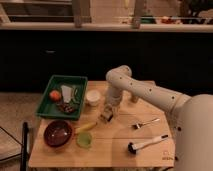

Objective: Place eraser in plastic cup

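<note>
While the eraser [105, 118] is not gripped and the jaws are half open, the gripper [105, 115] is seen low over the tabletop [115, 152], behind and right of the plastic cup [84, 140]. A banana [86, 127] is laid just behind that cup, a dark red bowl [57, 133] is set just left of it, and a brush [146, 144] is found well to its right.
</note>
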Tool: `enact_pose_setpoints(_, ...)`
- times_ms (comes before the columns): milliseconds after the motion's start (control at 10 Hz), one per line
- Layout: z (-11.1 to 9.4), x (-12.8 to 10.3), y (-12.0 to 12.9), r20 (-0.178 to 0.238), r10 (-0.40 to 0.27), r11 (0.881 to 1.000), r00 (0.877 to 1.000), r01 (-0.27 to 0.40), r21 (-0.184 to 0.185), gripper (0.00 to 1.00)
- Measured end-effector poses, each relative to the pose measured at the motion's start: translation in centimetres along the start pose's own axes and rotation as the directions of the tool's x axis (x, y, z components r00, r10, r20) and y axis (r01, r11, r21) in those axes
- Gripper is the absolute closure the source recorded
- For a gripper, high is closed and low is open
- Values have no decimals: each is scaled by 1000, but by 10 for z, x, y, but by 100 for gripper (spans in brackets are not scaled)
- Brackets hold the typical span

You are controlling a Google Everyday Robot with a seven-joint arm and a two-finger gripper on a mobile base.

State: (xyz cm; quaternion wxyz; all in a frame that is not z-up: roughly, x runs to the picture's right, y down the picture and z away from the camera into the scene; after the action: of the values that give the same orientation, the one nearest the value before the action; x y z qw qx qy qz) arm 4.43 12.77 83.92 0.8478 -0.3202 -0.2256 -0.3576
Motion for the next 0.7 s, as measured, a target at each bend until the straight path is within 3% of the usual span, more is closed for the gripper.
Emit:
enact_pose_setpoints(100,0,-3,0,1,-9,1000,1000,9,-1,42)
enact_pose_setpoints(200,-3,-9,-4,-1,-25,1000,1000,25,4,47)
enact_pose_setpoints(400,-10,-35,-20,-2,-67,998,998,67,21,66)
enact_pose_setpoints(700,-31,-72,-24,-12,-134,989,991,135,61,95)
